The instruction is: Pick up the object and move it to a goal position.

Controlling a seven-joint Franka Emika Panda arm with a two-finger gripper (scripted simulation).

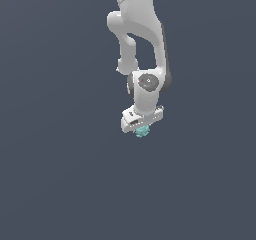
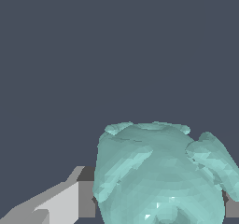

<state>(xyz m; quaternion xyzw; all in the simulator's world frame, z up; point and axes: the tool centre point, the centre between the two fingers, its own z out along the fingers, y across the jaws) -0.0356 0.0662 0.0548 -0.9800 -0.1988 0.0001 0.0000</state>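
Observation:
The object (image 1: pixel 142 131) is a small teal-green bumpy lump, seen just under the white hand in the exterior view. My gripper (image 1: pixel 142 130) points down over the dark floor and is shut on the object, which peeks out below the hand. In the wrist view the object (image 2: pixel 161 176) fills the near part of the picture, pressed between the fingers (image 2: pixel 74 199), one grey-white finger showing on one side and only a sliver of the other on the opposite side. The fingertips themselves are hidden by the lump.
The white Franka arm (image 1: pixel 142 39) reaches down from the top of the exterior view. Around it lies only a plain dark grey-blue surface (image 1: pixel 60 174). No goal marker shows in either view.

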